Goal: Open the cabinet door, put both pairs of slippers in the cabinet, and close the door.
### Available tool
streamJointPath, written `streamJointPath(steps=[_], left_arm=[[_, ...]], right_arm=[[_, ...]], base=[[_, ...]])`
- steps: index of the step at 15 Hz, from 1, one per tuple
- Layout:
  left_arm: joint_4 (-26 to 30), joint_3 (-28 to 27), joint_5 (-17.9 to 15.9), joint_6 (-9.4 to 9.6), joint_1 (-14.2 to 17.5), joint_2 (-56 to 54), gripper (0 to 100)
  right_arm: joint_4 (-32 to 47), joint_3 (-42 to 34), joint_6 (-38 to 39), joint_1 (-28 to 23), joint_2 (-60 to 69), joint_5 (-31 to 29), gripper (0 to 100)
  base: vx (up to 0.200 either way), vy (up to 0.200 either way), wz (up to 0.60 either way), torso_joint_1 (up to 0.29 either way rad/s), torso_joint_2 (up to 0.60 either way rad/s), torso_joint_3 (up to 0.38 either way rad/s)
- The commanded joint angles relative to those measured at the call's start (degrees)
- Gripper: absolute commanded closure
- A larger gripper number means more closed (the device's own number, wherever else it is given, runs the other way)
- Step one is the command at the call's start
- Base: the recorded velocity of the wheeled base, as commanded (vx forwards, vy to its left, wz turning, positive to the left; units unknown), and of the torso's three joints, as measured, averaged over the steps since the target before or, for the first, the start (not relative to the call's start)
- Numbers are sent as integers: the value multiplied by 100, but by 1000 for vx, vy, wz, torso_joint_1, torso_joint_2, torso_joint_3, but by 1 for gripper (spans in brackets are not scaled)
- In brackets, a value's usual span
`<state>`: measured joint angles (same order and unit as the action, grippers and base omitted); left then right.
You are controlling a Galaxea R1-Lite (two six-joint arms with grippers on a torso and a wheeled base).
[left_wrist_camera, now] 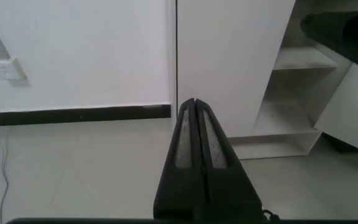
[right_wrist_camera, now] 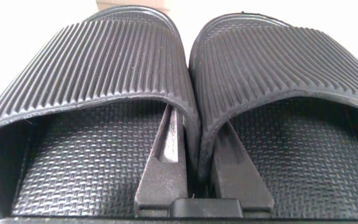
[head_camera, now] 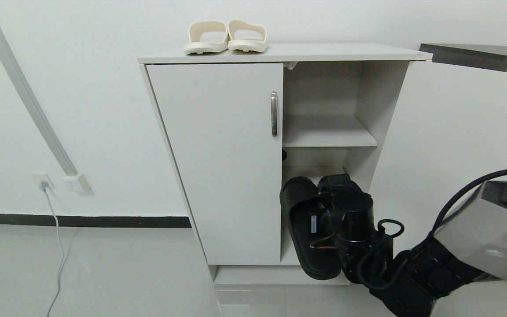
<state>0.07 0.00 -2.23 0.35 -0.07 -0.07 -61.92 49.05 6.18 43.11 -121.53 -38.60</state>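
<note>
We have the cabinet's (head_camera: 346, 52) right door (head_camera: 456, 132) open. The right gripper (right_wrist_camera: 196, 127) grasps the black slippers (head_camera: 306, 229) at the lower compartment's mouth (seemingly not yet released). The cream slippers (head_camera: 226, 37) sit near the cabinet top's left edge, and the left gripper (left_wrist_camera: 195, 106) is clenched and empty. They must still go in and the door be closed.

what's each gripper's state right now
Left gripper: closed, empty.
Right gripper: closed on the black slippers, pinching their inner walls together.

No legible print (slipper tag (head_camera: 313, 224) blurred)
</note>
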Motion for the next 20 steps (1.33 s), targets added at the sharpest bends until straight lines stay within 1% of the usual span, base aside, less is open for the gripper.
streamJointPath(steps=[1,7,11,20], left_arm=[[1,0,3,-9,-1,16,100],[1,0,3,0,-1,16,100],[1,0,12,0,7,16,100],[1,0,12,0,7,16,100]], right_arm=[[-101,122,6,-136,-521,28,100],[-224,236,103,-285,-802,1,100],[-242,227,103,-294,-811,-16,100],[-365,306,94,-268,-943,-16,100]], base=[[0,0,0,0,0,0],[0,0,0,0,0,0],[0,-200,0,2,0,0],[0,0,0,0,0,0]])
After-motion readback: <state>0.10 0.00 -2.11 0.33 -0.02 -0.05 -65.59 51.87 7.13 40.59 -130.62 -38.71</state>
